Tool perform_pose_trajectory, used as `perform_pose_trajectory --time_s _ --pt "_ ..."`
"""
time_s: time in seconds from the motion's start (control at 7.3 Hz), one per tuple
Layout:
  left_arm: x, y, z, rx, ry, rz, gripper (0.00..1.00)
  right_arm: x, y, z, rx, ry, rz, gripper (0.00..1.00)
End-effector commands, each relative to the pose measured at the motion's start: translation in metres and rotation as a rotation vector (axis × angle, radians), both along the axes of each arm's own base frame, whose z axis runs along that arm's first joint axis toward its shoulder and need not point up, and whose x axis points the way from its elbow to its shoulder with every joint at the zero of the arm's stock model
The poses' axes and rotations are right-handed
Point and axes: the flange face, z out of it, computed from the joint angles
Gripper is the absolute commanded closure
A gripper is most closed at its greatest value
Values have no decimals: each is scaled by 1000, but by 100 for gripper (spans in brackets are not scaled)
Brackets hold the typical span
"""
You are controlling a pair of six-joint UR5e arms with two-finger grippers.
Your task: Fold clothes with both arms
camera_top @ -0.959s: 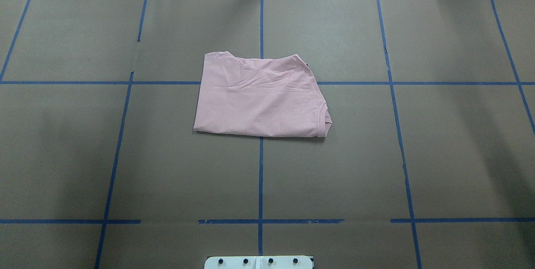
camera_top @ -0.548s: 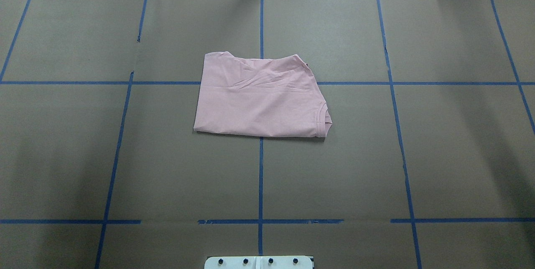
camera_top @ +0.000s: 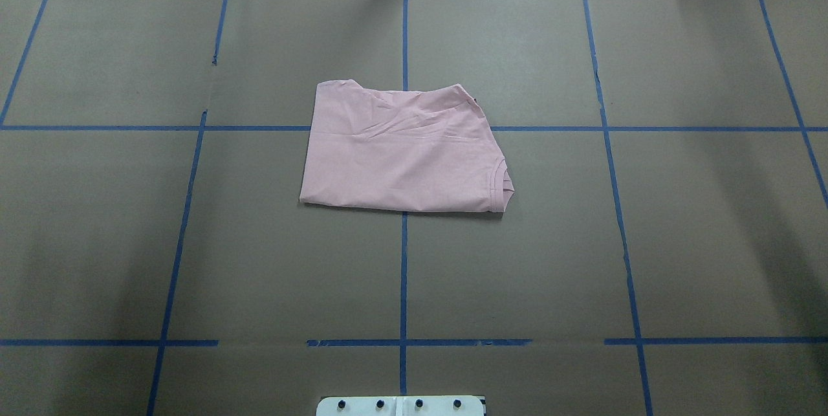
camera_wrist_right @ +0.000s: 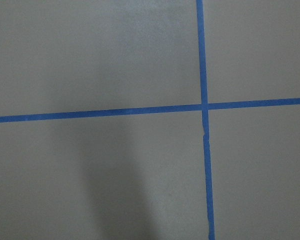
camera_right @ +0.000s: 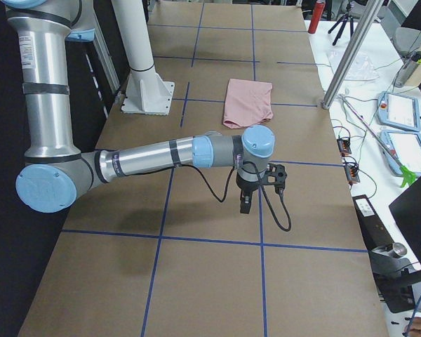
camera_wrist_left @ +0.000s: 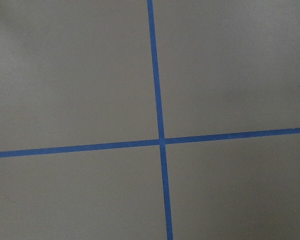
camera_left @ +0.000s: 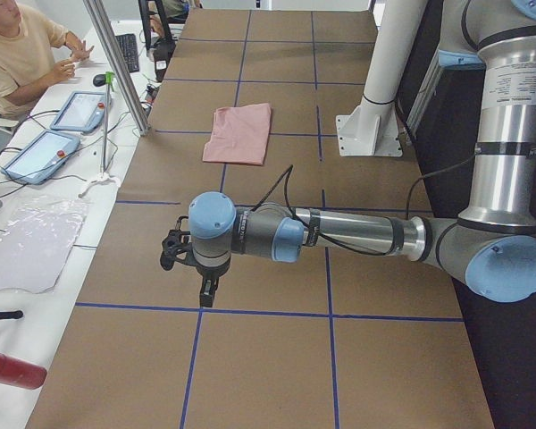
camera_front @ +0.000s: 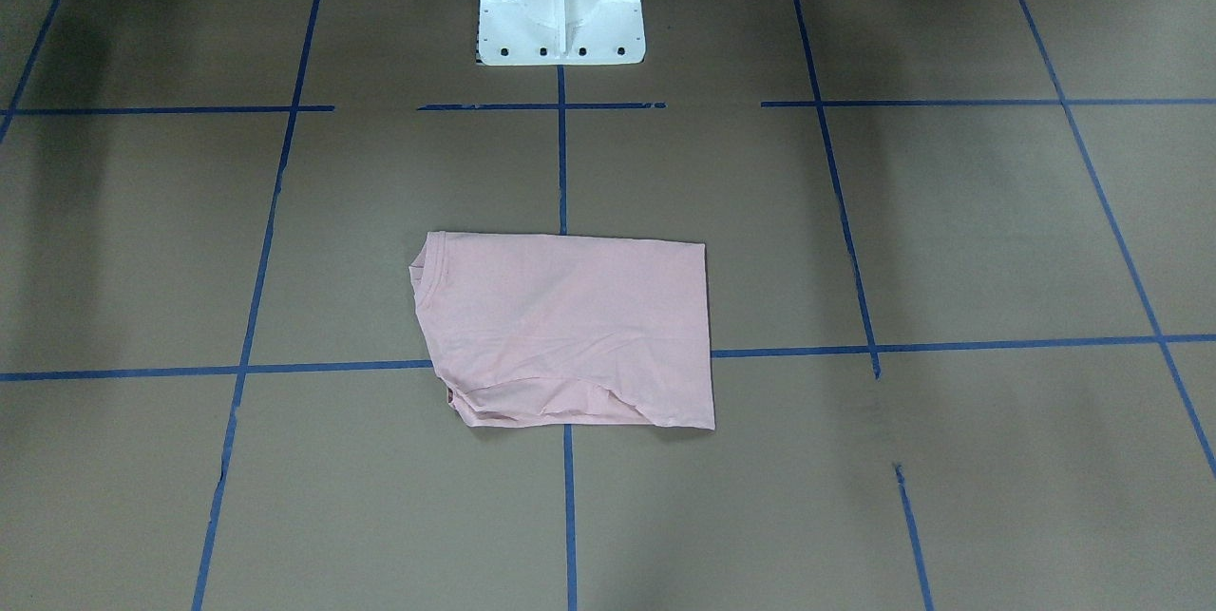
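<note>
Pink T-shirt folded, edges lying flat.

Blue tape lines across brown table

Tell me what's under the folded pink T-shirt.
The T-shirt lies flat on the brown paper table cover. Two blue tape lines run in under it; their crossing and anything between its folded layers are hidden.

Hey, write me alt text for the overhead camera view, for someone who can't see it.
A pale pink T-shirt, folded into a rough rectangle with its collar at the near right corner, lies flat near the middle of a table covered in brown paper. Blue tape lines divide the paper into a grid, and a white base plate shows at the bottom edge.
</note>
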Motion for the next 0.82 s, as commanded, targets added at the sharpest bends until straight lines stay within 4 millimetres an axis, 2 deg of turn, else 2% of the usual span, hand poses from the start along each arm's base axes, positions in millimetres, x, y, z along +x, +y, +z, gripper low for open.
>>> perform_pose_trajectory --time_s 0.0,0.69 --pt "0 14 13 -27 -15 -5 0 -1 0 12 -18 3 -3 0" --pt "2 16 3 -19 -6 -3 0 -2 2 18 -31 -33 -8 0"
